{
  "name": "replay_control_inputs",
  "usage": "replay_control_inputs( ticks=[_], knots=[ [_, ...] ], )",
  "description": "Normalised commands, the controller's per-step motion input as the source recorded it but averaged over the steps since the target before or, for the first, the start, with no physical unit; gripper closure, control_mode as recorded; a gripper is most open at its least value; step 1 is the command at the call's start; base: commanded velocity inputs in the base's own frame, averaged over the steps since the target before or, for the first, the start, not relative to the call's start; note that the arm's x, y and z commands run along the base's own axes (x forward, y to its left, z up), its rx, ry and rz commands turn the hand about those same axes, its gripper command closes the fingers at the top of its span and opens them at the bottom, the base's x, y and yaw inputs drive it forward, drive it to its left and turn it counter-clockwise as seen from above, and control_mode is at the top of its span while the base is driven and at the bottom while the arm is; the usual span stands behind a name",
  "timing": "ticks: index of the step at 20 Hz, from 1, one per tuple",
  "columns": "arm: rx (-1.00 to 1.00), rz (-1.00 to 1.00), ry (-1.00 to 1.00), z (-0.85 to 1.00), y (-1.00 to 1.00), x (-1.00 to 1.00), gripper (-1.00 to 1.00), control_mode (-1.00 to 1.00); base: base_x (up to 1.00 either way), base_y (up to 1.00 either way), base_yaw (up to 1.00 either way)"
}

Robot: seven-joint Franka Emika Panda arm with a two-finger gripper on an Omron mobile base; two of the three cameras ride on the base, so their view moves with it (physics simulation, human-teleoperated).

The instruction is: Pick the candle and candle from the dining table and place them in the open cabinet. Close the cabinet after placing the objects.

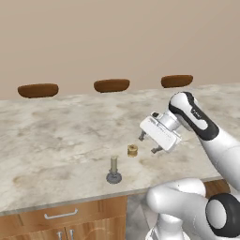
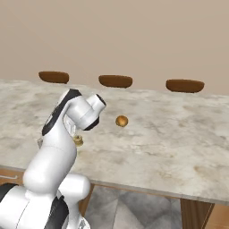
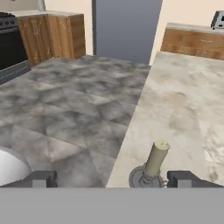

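Left base view: the table [image 1: 56, 136] has a pale stone top. The tall candle [image 1: 114, 169] stands up straight on its round dark dish, near the front edge. The short candle [image 1: 132, 150] sits a little behind it and to the right. The 2 candles do not touch. The gripper [image 1: 149, 143] hangs over the table, just right of the short candle. Its 2 fingers are spread wide and hold nothing. 3 brown stools [image 1: 111, 85] peek up behind the far edge.

Right base view: the arm [image 2: 62, 134] hides the tall candle. A small orange ball [image 2: 121, 120] lies on the table [image 2: 179, 147], apart from both.

Hand view: the tall candle [image 3: 153, 164] stands near the table's [image 3: 188, 109] edge. It sits between the 2 spread fingertips [image 3: 43, 178], closer to the right one. Beside the table is grey floor [image 3: 74, 105].
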Motion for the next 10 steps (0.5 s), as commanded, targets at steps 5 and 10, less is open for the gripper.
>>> replay_control_inputs(
  ticks=[5,10],
  knots=[
    [0.11,0.07,0.0,-0.27,0.32,0.07,-1.0,-1.0,0.0,0.0,0.0],
    [0.08,0.04,0.0,-0.27,0.29,0.07,-1.0,-1.0,0.0,0.0,0.0]
  ],
)
